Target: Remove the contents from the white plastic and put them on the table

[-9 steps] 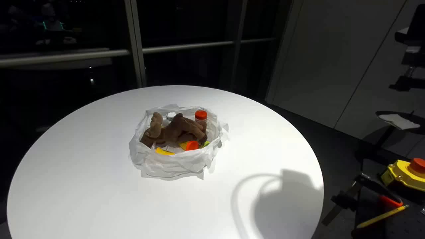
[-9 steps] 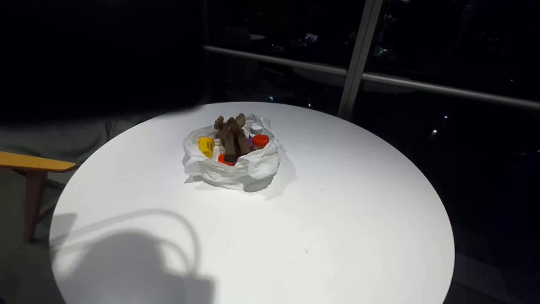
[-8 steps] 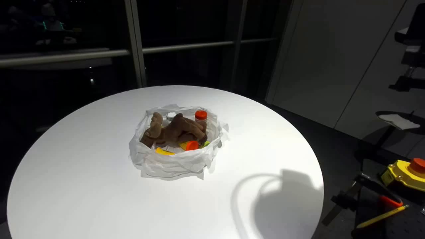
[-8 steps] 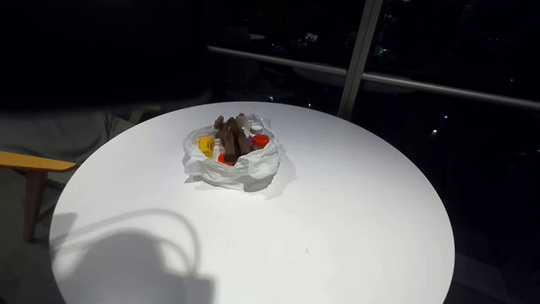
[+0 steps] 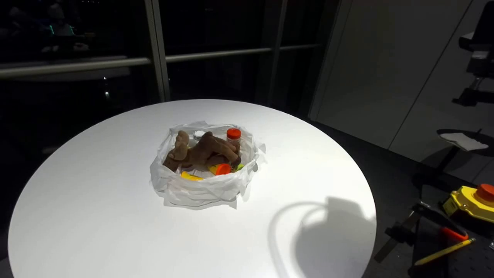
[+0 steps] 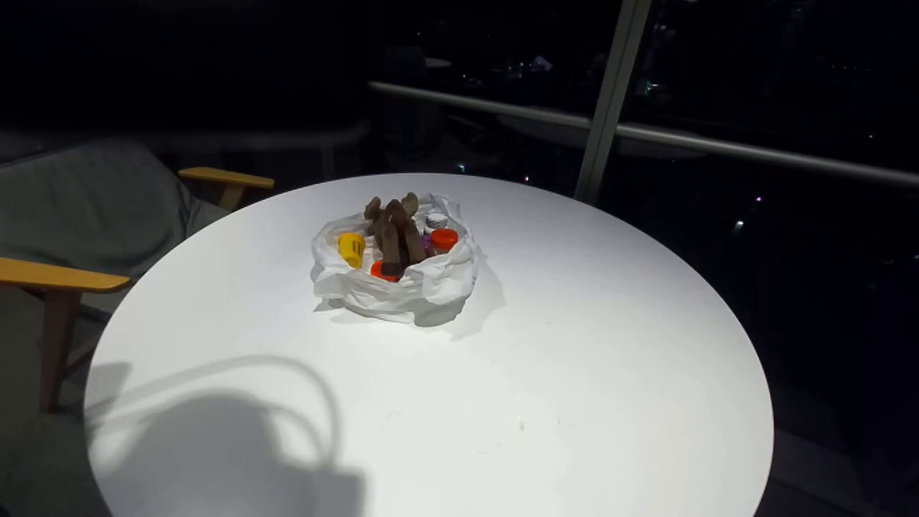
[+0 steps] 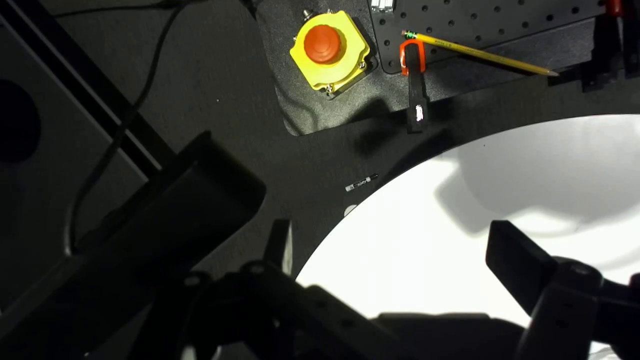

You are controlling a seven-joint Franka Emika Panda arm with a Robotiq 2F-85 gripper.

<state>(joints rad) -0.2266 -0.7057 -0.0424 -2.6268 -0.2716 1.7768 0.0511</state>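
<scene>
- The white plastic bag (image 5: 200, 191) sits on the round tabletop (image 5: 96, 216), mouth open upward, rim crumpled.
- In the bag, a brown plush animal (image 5: 202, 152) lies across the middle and hides parts of the smaller things.
- Around the plush, also inside: an upright red-lidded jar (image 5: 233, 134), a tipped orange-lidded tub (image 5: 222, 169), a yellow tub (image 6: 351, 250), a white-lidded container (image 6: 436, 220), and mostly hidden purple (image 6: 426, 245) and green (image 5: 239, 167) bits.
- The jaws are spread wide and released in the wrist view, above the tabletop's edge and the dark floor (image 7: 225, 100).
- Beside the tabletop, a black platform (image 7: 320, 117) bears a yellow emergency-stop box (image 7: 332, 72), a pencil (image 7: 480, 53) and a black-and-red tool (image 7: 416, 90), whose black end juts past the platform's edge.
- A marker (image 7: 361, 183) lies on the floor near the rim.
- In an exterior view, a grey chair (image 6: 93, 201) with wooden arms stands near the rim.
- In both exterior views the bag stands toward the far rim; broad white surface spreads before it and to either side, partly under a shadow (image 5: 335, 235).
</scene>
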